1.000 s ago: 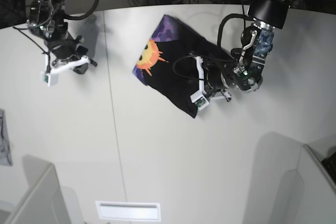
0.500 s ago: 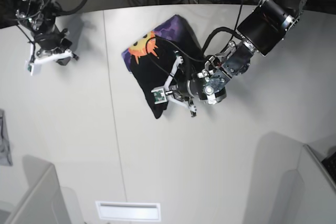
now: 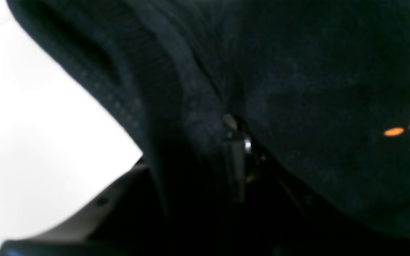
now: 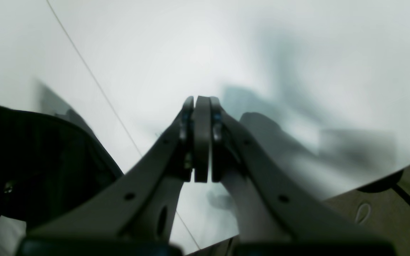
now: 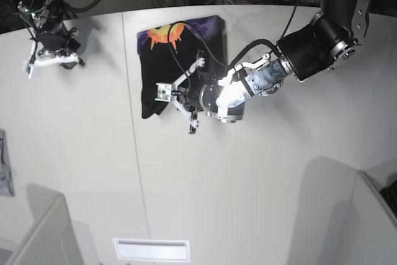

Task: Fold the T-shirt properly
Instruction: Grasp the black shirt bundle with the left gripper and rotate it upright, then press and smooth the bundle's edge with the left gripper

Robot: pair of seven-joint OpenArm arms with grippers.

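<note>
The left end effector (image 5: 166,94) is clenched on the T-shirt (image 5: 180,66), its dark fingers (image 5: 162,91) pinching the cloth at the shirt's lower edge. The right end effector (image 4: 198,138) is clamped tight on nothing, its tips pressed together over bare bench.

By count there are two end effectors, one T-shirt, and one small grey cloth scrap (image 5: 5,172) lying at the bench's far left edge in the base view.

The base view gives the whole layout: the shirt sits folded into a compact dark block at the upper middle of the white bench (image 5: 248,184), orange sun and purple print showing along its top edge. The right end effector (image 5: 46,60) hangs at the upper left, well apart from the shirt. The left wrist view alone shows the grip up close: black cloth (image 3: 297,106) fills nearly the whole picture, with a thick rolled hem on the left and small orange flecks of the print at the right, but the fingers themselves are lost in shadow. The right wrist view alone shows the shut tips plainly and a seam line in the bench.

The shirt's top edge lies near the bench's back rim. Wide bare bench spreads below and to the left of it.
</note>
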